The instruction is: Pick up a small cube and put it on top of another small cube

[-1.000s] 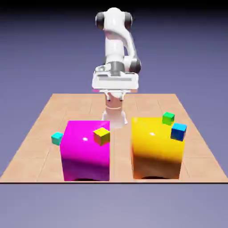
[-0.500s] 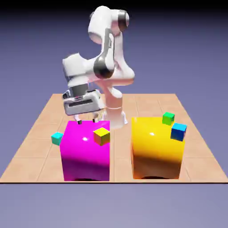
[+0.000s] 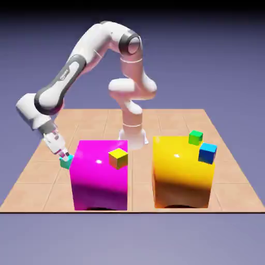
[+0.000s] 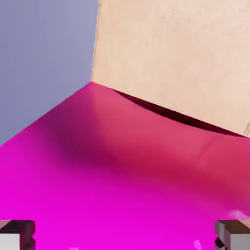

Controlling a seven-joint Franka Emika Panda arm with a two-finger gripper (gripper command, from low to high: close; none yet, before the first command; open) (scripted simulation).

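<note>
"At the exterior view's left, where are you holding your pincer?"

"I am hovering my grey-tipped metal pincer (image 3: 64, 157) right at the small teal cube (image 3: 66, 162), its 2 tips standing spread wide; whether they are touching it, I cannot tell."

"And that cube?"

"It is sitting just beside the big glossy magenta block (image 3: 100, 175), which is filling much of my hand view."

"What else are you seeing?"

"1 small yellow cube (image 3: 118, 159) is showing by the magenta block, and 2 small cubes, green (image 3: 195, 137) and blue (image 3: 207, 153), are showing by the big glossy yellow block (image 3: 182, 173)."

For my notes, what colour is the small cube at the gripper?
Teal, best seen in the exterior view.
</note>
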